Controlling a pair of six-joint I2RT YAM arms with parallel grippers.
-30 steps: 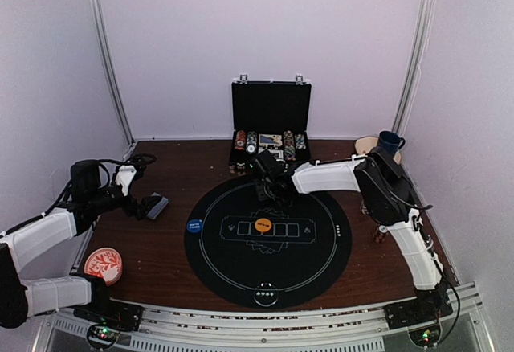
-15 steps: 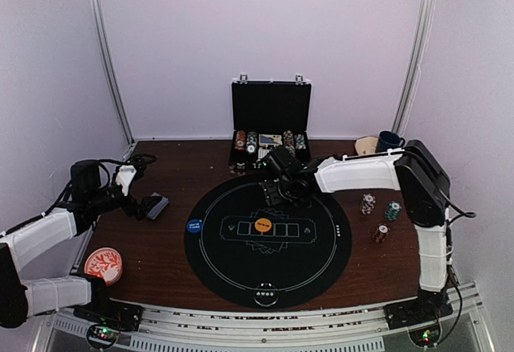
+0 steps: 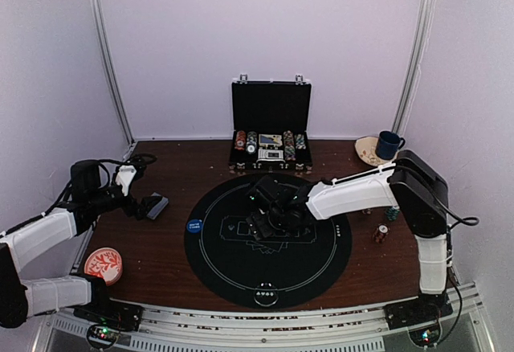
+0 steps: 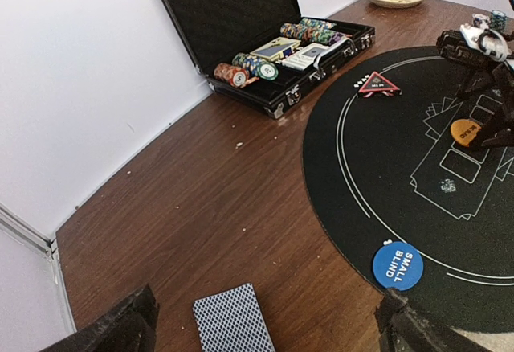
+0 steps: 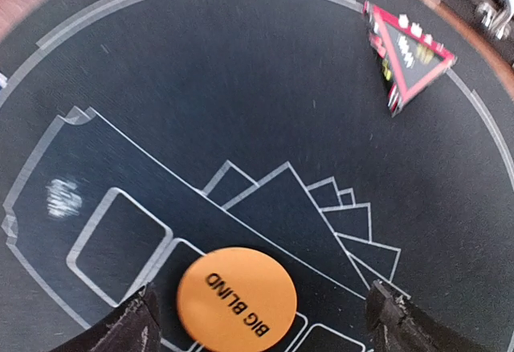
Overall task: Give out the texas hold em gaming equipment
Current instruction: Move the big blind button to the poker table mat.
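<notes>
Left gripper (image 4: 265, 332) is spread wide over the grey-blue card deck (image 4: 233, 320), bottom of the left wrist frame. Blue Small Blind disc (image 4: 397, 265) sits at the black mat (image 4: 361, 167) edge. Mid-mat, right gripper (image 5: 261, 320) hovers, jaws wide, over the orange Big Blind disc (image 5: 237, 304). Red triangle marker (image 5: 405, 63) lies beyond, and the briefcase (image 4: 273, 14) is at the back.

From overhead the right gripper (image 3: 265, 222) hides the orange Big Blind disc (image 5: 237, 300) beneath it, and in the left wrist view the card deck (image 4: 231, 320) before the left gripper (image 4: 267, 312) runs off the bottom edge.
</notes>
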